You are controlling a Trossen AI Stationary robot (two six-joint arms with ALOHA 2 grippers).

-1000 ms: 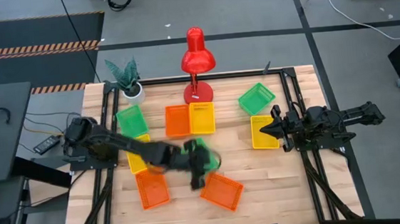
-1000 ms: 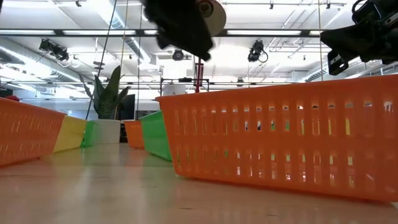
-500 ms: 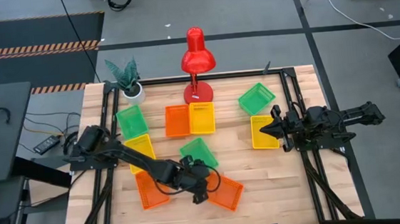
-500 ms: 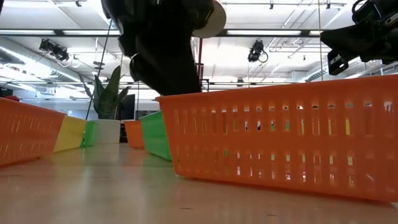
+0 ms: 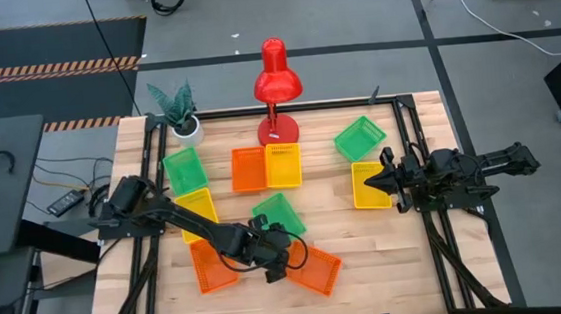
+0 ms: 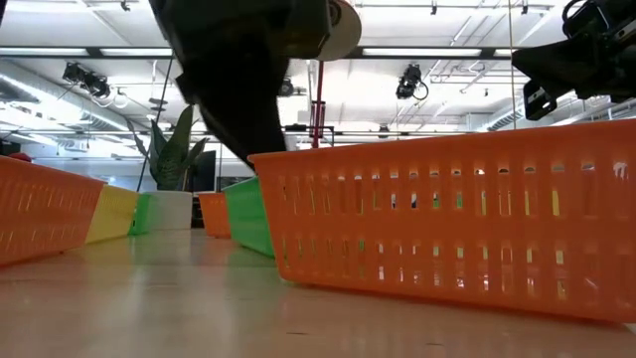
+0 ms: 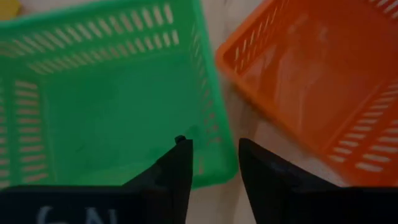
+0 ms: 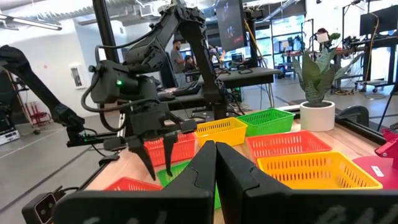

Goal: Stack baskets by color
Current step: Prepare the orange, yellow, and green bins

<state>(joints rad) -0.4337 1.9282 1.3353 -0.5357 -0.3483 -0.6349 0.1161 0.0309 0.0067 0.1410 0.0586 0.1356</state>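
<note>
My left gripper (image 5: 281, 265) stands open and points steeply down over the near corner of a green basket (image 5: 278, 214), beside an orange basket (image 5: 314, 268). In the left wrist view one finger (image 7: 180, 165) is over the green basket's inside (image 7: 112, 106) and the other (image 7: 261, 171) is outside its wall (image 7: 211, 124). I cannot tell whether they touch it. The low view hides the fingertips behind the orange basket (image 6: 447, 219). My right gripper (image 5: 381, 179) waits shut at the right, beside a yellow basket (image 5: 370, 188).
More baskets sit flat on the table: orange (image 5: 212, 266), yellow (image 5: 196, 206), green (image 5: 183, 170), orange (image 5: 249, 169) beside yellow (image 5: 283, 165), and green (image 5: 359, 138). A red desk lamp (image 5: 275, 87) and a potted plant (image 5: 182, 110) stand at the far edge.
My left gripper has gone down and toward the table's near edge, from above the green basket to its near corner by the orange basket, tipping more steeply downward as it went. The baskets have kept their places.
</note>
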